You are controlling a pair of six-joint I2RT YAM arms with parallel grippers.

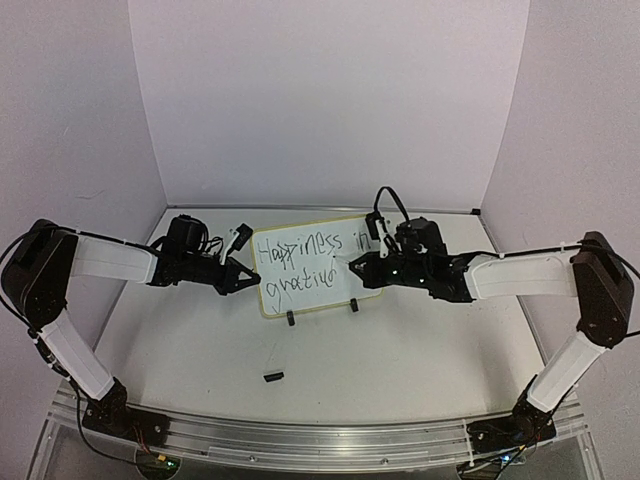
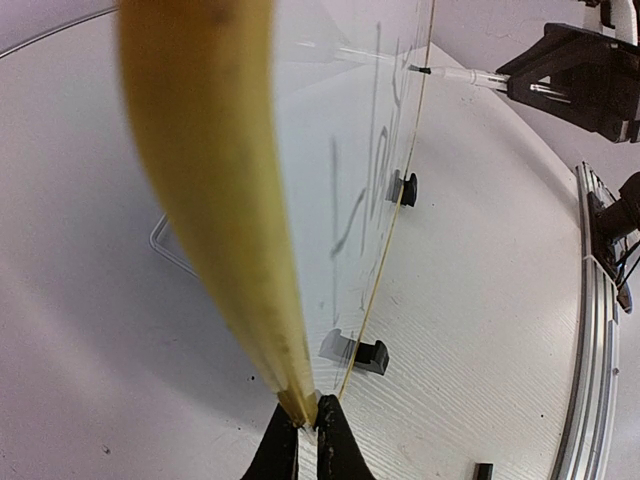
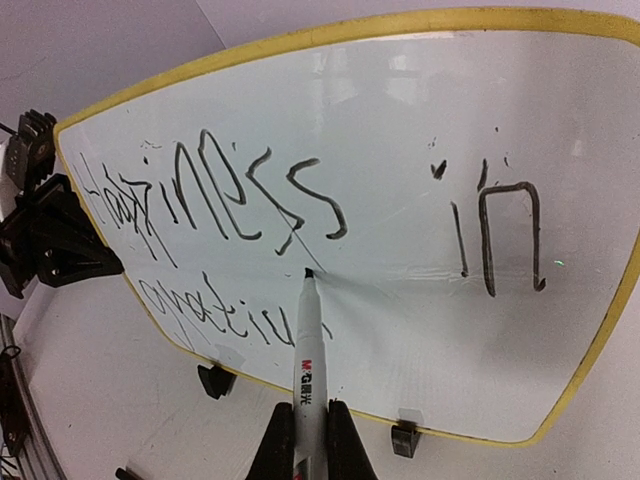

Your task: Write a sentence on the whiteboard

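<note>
Right gripper (image 3: 308, 415): black fingers pressed onto the slim white barrel of a marker (image 3: 306, 365), printed label facing up, dark pointed tip at 12 o'clock from the fingers, set against the glossy face of the whiteboard (image 3: 400, 340). Tip between the two lines of the sentence (image 3: 250, 190): thin, wobbly black strokes, "Happiness in" above, the second line at 7 o'clock of the tip.

Left gripper (image 2: 305, 412): narrow black fingertips pinched on the pale yellow rim, board seen edge-on as a thin sheet with faint reflections.

Board rectangular with rounded corners, standing on two small black clip feet (image 1: 291, 319) along its lower edge. From above: board toward 12 o'clock on the white, faintly grained table (image 1: 400, 360), left gripper at its 9 o'clock edge, right gripper at its 3 o'clock side. Small black oblong piece (image 1: 272, 376) lying flat at 6 o'clock from the board, well apart. Ribbed aluminium rail (image 1: 320, 440) along the near table edge.
</note>
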